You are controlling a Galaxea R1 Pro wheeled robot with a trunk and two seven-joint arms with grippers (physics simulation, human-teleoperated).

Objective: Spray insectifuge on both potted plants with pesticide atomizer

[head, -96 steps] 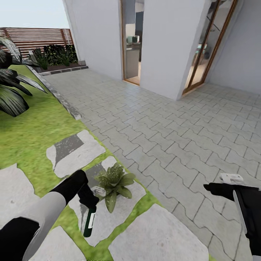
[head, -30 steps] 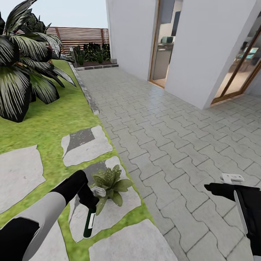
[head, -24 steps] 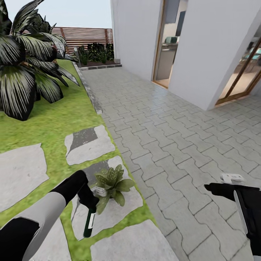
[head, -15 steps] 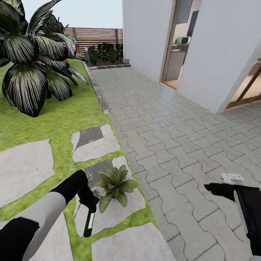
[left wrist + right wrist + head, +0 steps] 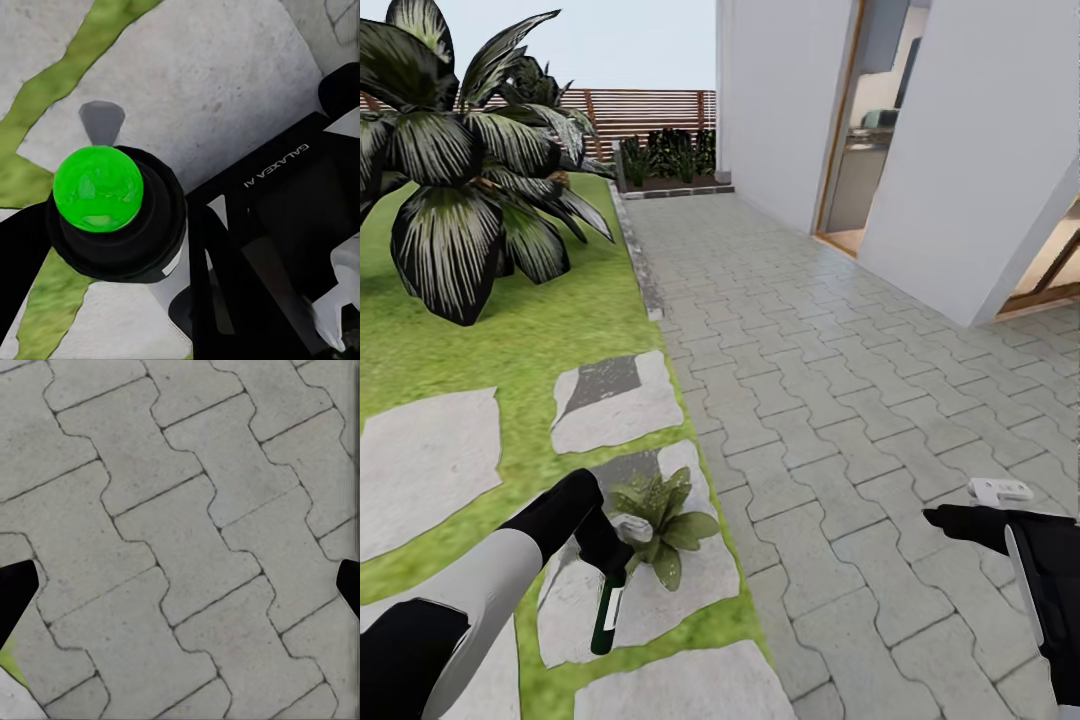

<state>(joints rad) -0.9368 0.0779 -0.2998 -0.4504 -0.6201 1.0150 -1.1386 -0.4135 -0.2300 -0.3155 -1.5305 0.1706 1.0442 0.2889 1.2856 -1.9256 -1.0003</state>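
The left gripper [image 5: 612, 560] hangs low at the near left of the head view, with its jaws pinching the pesticide atomizer [image 5: 606, 612], a dark green bottle with a white label. The bottle hangs down from the gripper, a little tilted, over a pale stepping stone [image 5: 690, 590]. In the left wrist view the atomizer [image 5: 120, 217] shows from one end, with a bright green round cap in a black collar, and the black fingers [image 5: 225, 300] close around it.

Just beside the gripper, on its right, stands 1 potted plant [image 5: 660, 515], a low rosette of broad pointed green leaves, on the same stone at the edge of the lawn [image 5: 510, 330]. I cannot tell if the gripper touches its leaves.

The right gripper [image 5: 960, 520] is at the near right, above the grey paving [image 5: 840, 380]. In the right wrist view the 2 dark fingertips [image 5: 15, 592] are at opposite edges of the picture, so the jaws are spread wide with nothing between them.

Far left, a big palm [image 5: 470, 170] grows on the lawn, and behind it runs a brown slat fence [image 5: 650, 105]. On the right is a white house wall [image 5: 960, 170] with an open doorway [image 5: 865, 130]
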